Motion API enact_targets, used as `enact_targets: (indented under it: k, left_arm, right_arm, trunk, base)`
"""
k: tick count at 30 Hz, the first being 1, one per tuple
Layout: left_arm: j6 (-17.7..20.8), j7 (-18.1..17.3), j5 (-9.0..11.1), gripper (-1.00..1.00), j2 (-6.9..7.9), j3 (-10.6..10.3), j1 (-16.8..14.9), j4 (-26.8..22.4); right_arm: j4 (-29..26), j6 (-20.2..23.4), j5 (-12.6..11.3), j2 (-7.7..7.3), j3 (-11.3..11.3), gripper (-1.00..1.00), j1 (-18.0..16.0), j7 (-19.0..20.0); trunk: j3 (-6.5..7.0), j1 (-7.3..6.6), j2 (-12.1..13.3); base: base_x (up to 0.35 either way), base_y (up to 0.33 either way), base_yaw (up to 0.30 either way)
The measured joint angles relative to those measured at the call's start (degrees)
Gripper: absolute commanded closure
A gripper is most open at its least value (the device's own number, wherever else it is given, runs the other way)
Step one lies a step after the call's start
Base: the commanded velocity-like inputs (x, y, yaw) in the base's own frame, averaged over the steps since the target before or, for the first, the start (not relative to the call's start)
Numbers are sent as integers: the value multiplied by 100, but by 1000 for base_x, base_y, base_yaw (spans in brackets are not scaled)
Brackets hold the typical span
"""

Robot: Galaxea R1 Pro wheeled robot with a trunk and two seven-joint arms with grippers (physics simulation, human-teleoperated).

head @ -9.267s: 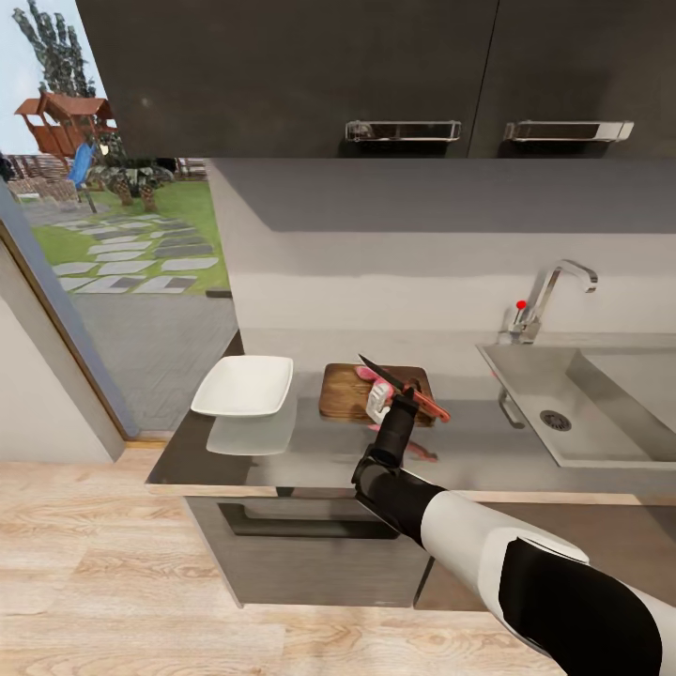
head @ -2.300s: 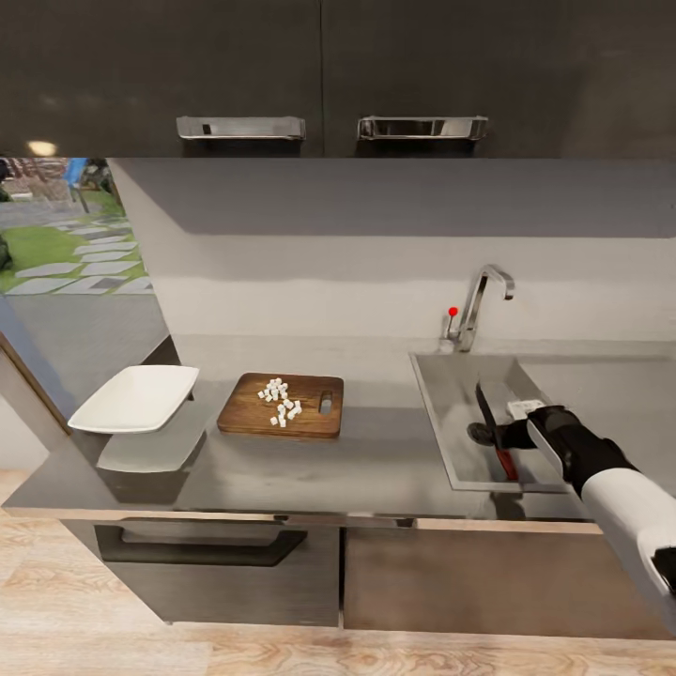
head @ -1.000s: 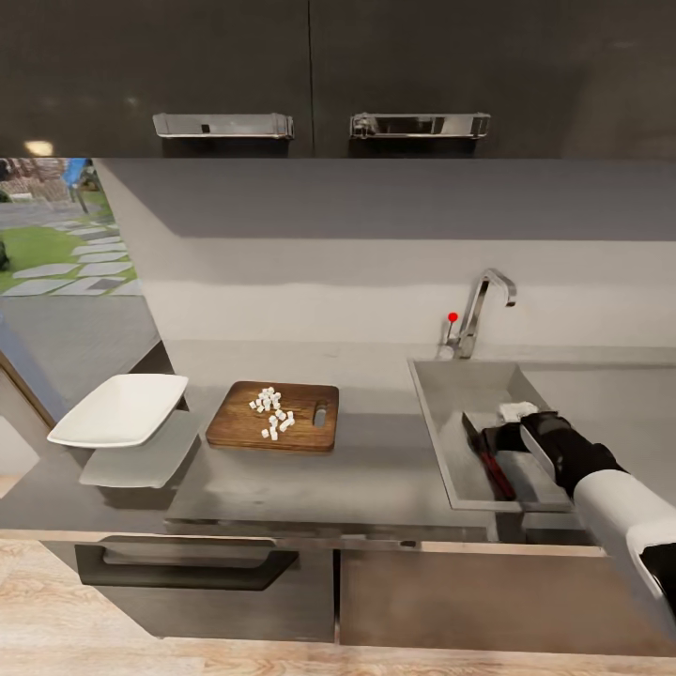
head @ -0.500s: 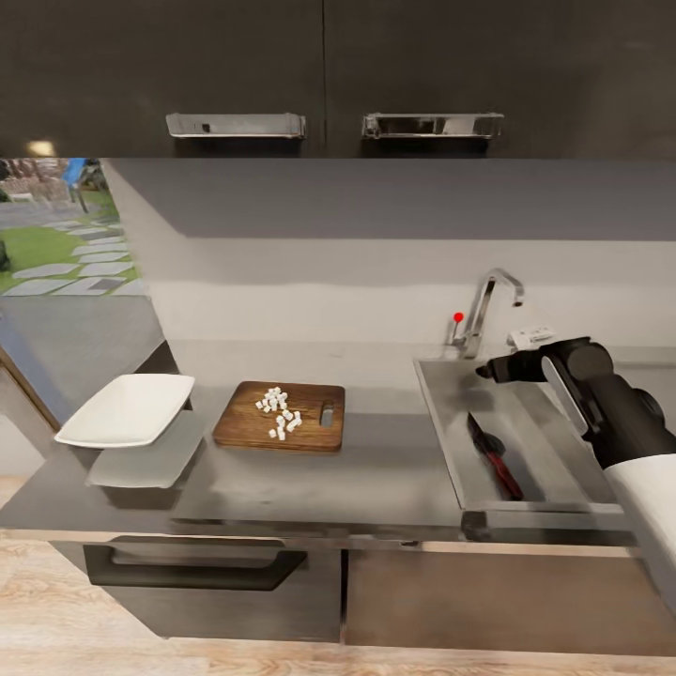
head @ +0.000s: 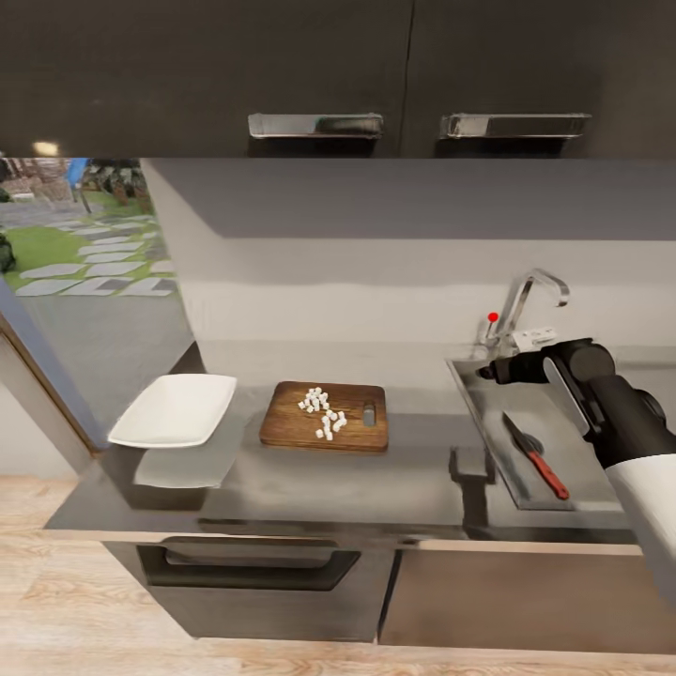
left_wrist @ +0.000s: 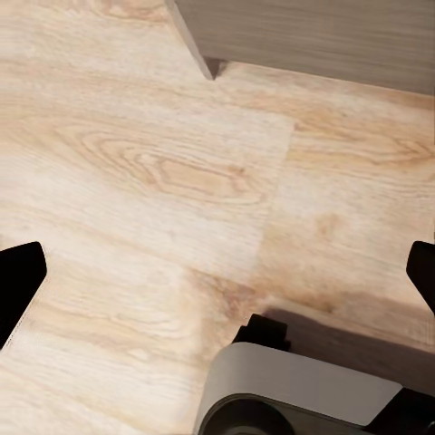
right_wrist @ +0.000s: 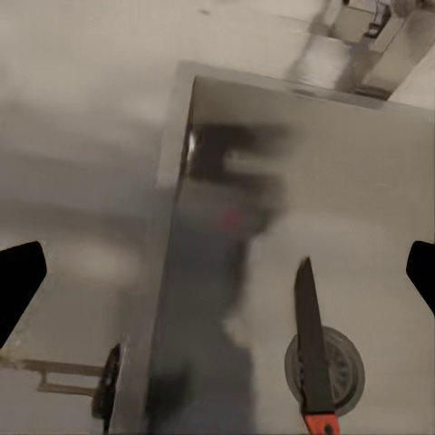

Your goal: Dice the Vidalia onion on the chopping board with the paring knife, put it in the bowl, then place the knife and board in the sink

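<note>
Paring knife (head: pixel 535 456) released into the sink (head: pixel 488 413) — right tool (head: pixel 487 372) lifted away.

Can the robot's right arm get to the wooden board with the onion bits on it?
Probably yes. The right gripper hangs open above the sink, and bare countertop lies between it and the board, with nothing in the way.

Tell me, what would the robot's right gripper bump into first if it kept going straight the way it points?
Probably the sink floor: the right gripper looks down into the basin, near the paring knife lying over the drain. Depth is hard to judge.
</note>
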Motion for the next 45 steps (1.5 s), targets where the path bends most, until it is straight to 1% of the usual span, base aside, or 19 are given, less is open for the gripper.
enact_targets:
  k: [4, 7, 11, 22, 27, 28, 30, 32, 33, 35, 36, 38, 45]
  left_arm:
    - [0, 1, 0, -100, 0, 0, 0, 0]
    - [0, -1, 0, -100, 0, 0, 0, 0]
    - [0, 0, 0, -100, 0, 0, 0, 0]
    - [0, -4, 0, -100, 0, 0, 0, 0]
    - [2, -3, 1, -100, 0, 0, 1, -2]
    - [3, -5, 1, -100, 0, 0, 1, -2]
    - [3, -6, 1, -100, 0, 0, 1, -2]
    - [-2, -7, -1, -100, 1, 0, 1, -2]
    - [-3, -7, -2, -100, -1, 0, 1, -2]
    - [-10, -7, -6, -100, -3, 0, 1, -2]
    - [-14, -10, -7, -100, -1, 0, 1, -2]
    - [-19, -14, -7, -100, 0, 0, 1, -2]
    - [-15, -25, -8, -100, 2, 0, 1, -2]
  right_arm:
    - [63, -6, -6, 0, 0, -100, 0, 1]
    - [319, -24, -7, 5, -2, -100, 0, 8]
    - [429, -35, -18, 13, -2, -100, 0, 10]
    - [460, -36, -19, 18, -2, -100, 0, 10]
    - [448, -36, -21, 16, -11, -100, -2, 19]
    - [426, -38, -22, 18, -33, -100, -2, 20]
    - [405, -41, -23, 27, -153, -100, -2, 26]
    - [392, -106, -24, 29, -318, -100, -3, 29]
    - [391, -176, -25, 29, -405, -100, -3, 30]
    - [395, -508, -36, 39, -587, -100, -3, 41]
    - [397, -616, -46, 48, -614, -100, -3, 46]
    - [394, -694, -50, 57, -630, -100, -3, 49]
    - [399, -767, -57, 109, -628, -100, -3, 41]
  trunk:
    - [0, 0, 0]
    - [0, 0, 0]
    - [0, 0, 0]
    - [0, 0, 0]
    - [0, 0, 0]
    - [0, 0, 0]
    - [0, 0, 0]
    - [0, 0, 0]
    - [0, 0, 0]
    - [0, 0, 0]
    - [0, 0, 0]
    - [0, 0, 0]
    - [0, 0, 0]
  base:
    - [0, 302, 0]
    - [0, 302, 0]
    - [0, 302, 0]
    - [0, 301, 0]
    - [0, 111, 0]
    - [0, 15, 0]
    - [0, 7, 0]
    - [0, 3, 0]
    - [0, 1, 0]
    - [0, 0, 0]
    - [0, 0, 0]
    - [0, 0, 0]
    - [0, 0, 0]
